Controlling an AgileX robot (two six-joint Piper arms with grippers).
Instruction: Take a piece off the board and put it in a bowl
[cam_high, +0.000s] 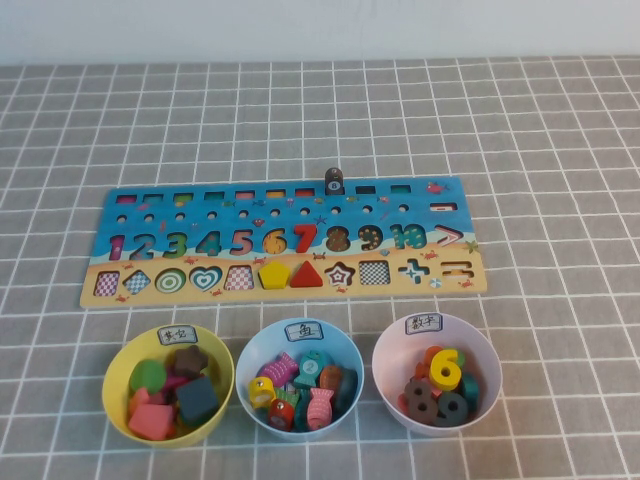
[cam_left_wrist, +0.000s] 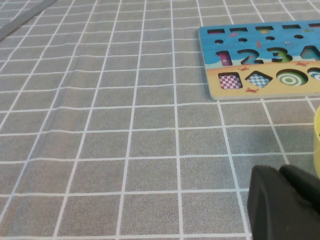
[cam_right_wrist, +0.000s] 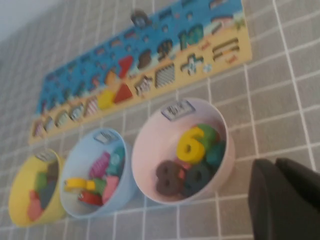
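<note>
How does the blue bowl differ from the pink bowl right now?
The blue bowl sits in the middle and holds striped, multicoloured pieces; the pink bowl sits at the robot's right and holds number pieces, mostly dark grey with a yellow 6. Both are round, labelled on the rim, and stand below the board.

The desk (cam_high: 560, 130) is covered with a grey cloth that has a white grid of squares. The board (cam_high: 285, 242) lies flat on it near the middle, with its long side going from 9 o'clock to 3 o'clock. Toward 6 o'clock from the board, three bowls stand in a row on the cloth, close to each other. The yellow bowl (cam_high: 120, 400) is at the 9 o'clock end, the light blue bowl (cam_high: 252, 352) is in the middle, and the pale pink bowl (cam_high: 390, 345) is at the 3 o'clock end. All three bowls are near the board's sandy edge but apart from it.
</note>
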